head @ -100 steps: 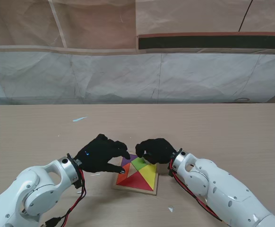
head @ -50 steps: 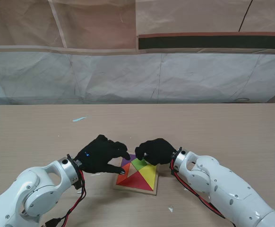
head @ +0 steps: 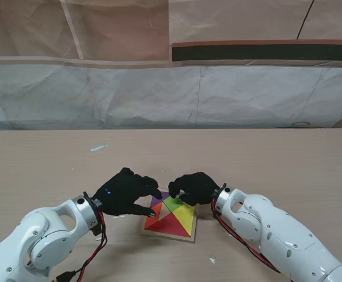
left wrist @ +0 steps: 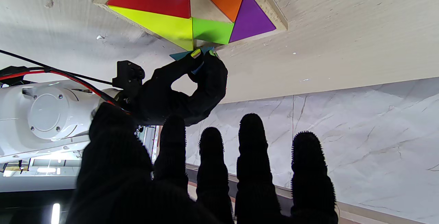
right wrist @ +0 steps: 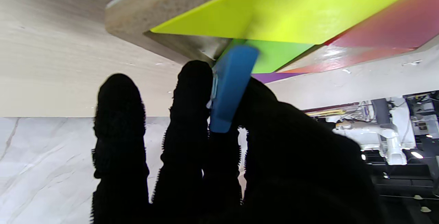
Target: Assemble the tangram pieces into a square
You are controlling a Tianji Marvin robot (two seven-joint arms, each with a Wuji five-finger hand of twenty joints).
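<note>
Your tangram tray (head: 190, 237) sits on the wooden table (head: 265, 164), near to you and about midway between the two arms, turned at a slight angle. Inside it you can see a red triangle (head: 168, 225) at the near side, a yellow triangle (head: 186, 216) on the right, a green piece (head: 172, 202) toward the far side, a purple triangle (head: 157, 200) at the far left corner and an orange parallelogram (head: 151, 214) along the left edge. The left wrist view shows a bare wooden triangular gap (left wrist: 203, 7) in the middle, between red, orange and green. Your right hand (head: 193, 188) hovers over the tray's far corner, thumb and forefinger pinched on a blue piece (right wrist: 229, 86) (the right wrist view shows it edge-on, just beside the green piece and the tray's rim). Whether the blue piece touches the tray you cannot tell. Your left hand (head: 124, 192) hovers over the tray's left side, holding nothing, its fingers spread and its fingertips (head: 151, 214) above the orange parallelogram. A small light-blue scrap (head: 99, 148) lies well apart on the far left of the table.
</note>
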